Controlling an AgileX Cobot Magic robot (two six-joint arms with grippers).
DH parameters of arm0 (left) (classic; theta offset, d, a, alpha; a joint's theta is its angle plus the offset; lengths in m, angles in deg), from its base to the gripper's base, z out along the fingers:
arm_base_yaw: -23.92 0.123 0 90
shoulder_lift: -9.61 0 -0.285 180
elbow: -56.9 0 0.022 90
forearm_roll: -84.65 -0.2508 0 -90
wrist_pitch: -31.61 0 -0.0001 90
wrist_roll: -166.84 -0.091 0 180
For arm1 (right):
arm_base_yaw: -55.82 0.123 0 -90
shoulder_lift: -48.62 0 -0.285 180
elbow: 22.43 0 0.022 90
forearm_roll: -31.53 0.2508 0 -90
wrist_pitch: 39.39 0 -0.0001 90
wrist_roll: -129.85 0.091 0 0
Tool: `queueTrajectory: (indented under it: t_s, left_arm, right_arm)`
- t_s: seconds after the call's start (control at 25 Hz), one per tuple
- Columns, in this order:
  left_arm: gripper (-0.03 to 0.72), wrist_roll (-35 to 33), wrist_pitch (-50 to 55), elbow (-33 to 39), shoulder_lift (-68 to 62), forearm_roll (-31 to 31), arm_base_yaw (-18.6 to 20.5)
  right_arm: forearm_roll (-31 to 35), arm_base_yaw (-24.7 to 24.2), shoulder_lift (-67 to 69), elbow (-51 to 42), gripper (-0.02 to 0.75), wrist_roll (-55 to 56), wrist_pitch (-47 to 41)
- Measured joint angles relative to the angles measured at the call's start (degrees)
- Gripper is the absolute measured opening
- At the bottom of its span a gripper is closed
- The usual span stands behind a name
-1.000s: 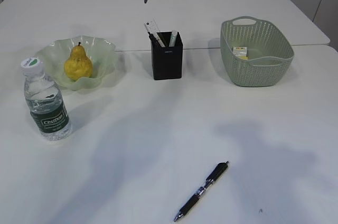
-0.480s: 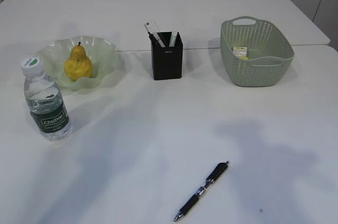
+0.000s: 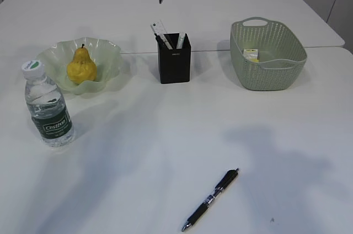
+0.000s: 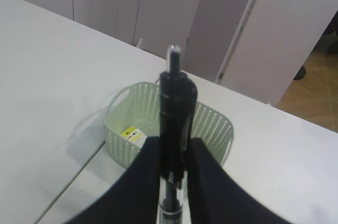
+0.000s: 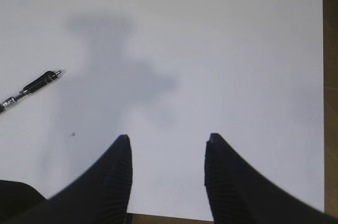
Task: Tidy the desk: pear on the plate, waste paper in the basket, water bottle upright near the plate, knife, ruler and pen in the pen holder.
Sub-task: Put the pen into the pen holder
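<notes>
The left gripper (image 4: 171, 155) clamps a black pen (image 4: 174, 123) upright between its jaws, ready for the pen holder (image 3: 174, 57) below. The right gripper (image 5: 168, 174) hangs open, another pen (image 5: 29, 87) lying off to its left.

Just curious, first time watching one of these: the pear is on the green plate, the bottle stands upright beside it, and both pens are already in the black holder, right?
Not quite. One pen lies on the desk in the exterior view, and the left gripper holds another pen. The pear, plate and bottle are as you say.
</notes>
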Motion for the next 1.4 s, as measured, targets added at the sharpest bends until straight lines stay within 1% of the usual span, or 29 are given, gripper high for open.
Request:
queueTrajectory:
  t_s: [0.32, 0.6, 0.96, 1.4]
  left_arm:
    - [0.079, -1.73, -0.1, 0.0, -1.21, 1.27, 0.54]
    - [0.079, -1.95, -0.38, 0.0, -2.18, 3.86, 1.36]
    - [0.079, -1.95, -0.6, 0.0, -2.18, 4.67, 1.12]
    - [0.079, -1.95, -0.6, 0.0, -2.18, 5.87, 1.92]
  right_arm:
    - [0.0, 0.0, 0.0, 0.0, 0.369, -0.13, 0.0]
    - [0.42, 0.0, 0.0, 0.0, 0.369, -0.22, 0.47]
    - [3.59, 0.0, 0.0, 0.0, 0.369, -0.36, 3.28]
    - [3.91, 0.0, 0.0, 0.0, 0.369, -0.36, 3.49]
